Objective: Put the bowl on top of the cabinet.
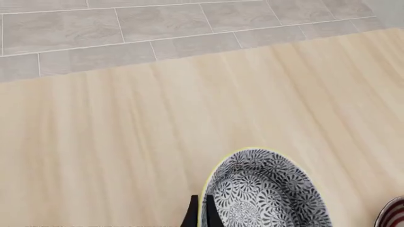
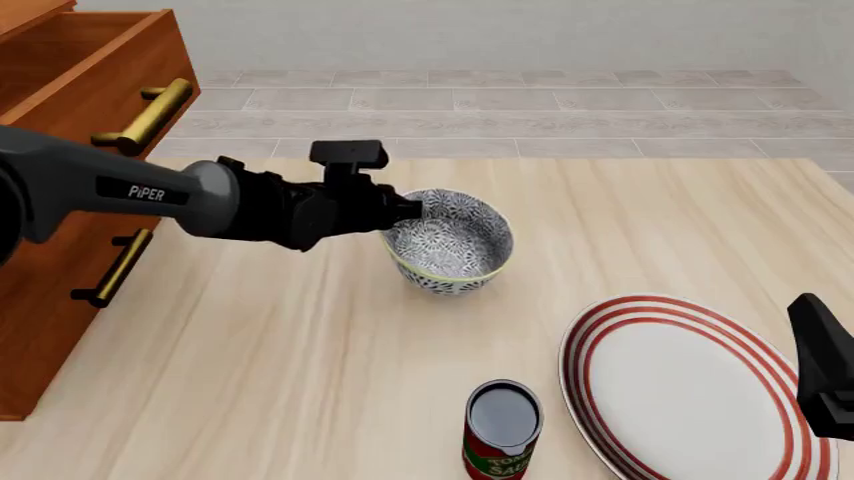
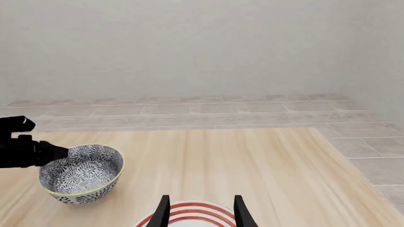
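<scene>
— Two arms in play; where's the bowl (image 2: 449, 242)?

— In the left gripper's hold, past the middle of the table, clearly tipped. Well apart from the cabinet (image 2: 67, 170), which fills the far left edge with drawers and brass handles.

— And the left gripper (image 2: 404, 210)?

— Right at the bowl's near-left rim. Seen from the left wrist, two dark fingers (image 1: 190, 215) straddling the rim, one outside the wall, one inside over the pattern. Pressed onto the rim, by the look of it, pinching the wall between them.

— Sure about the pinch?

— Fairly. Fingertips close together with only the thin yellowish rim between. From the right wrist view, same dark gripper butted against the bowl's side at rim height.

— Bowl off the table?

— Can't tell for certain. Base looks close to the wood in the front view, shadow tight underneath.

— Right gripper (image 3: 201, 211)?

— Low at the front right, hanging over the plate (image 2: 687, 385). Fingers spread wide, nothing between them but the red rings below. Well apart from the bowl.

— Anything else nearby?

— One can (image 2: 503, 430) at the near edge, open top facing up, just beside the plate's left rim. Nearer than the bowl, not touching it.

— Cabinet's top?

— Only a corner visible at upper left, above the top drawer front.
</scene>
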`<state>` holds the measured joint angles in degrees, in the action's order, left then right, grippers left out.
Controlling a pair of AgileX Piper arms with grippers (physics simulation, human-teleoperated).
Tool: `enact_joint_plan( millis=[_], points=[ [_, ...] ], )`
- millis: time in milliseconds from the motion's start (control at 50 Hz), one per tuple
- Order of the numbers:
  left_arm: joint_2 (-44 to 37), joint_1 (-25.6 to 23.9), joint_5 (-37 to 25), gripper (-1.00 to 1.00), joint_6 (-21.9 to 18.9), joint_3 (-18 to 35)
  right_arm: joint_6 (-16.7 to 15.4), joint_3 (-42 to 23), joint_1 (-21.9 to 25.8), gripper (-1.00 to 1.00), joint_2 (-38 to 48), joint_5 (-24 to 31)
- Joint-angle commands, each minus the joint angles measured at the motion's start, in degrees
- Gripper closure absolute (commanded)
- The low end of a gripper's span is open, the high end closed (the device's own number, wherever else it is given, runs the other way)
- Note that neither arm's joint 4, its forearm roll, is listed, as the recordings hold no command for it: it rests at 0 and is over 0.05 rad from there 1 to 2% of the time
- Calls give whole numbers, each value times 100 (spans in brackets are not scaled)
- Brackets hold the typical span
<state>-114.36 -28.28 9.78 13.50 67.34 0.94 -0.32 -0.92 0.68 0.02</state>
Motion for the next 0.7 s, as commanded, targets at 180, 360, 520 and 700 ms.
enact_joint_plan(
  millis=[180, 360, 520, 700],
  points=[
    [534, 434, -272, 100, -21, -60, 2, 0, -2, -100, 1, 0],
    [1076, 588, -488, 100, 91, -262, -23, -18, 27, -100, 0, 11],
    [1493, 496, -616, 100, 184, -398, -14, -42, 21, -100, -10, 35],
    [1959, 536, -847, 100, 417, -456, 12, -57, 17, -100, -31, 59]
  ],
)
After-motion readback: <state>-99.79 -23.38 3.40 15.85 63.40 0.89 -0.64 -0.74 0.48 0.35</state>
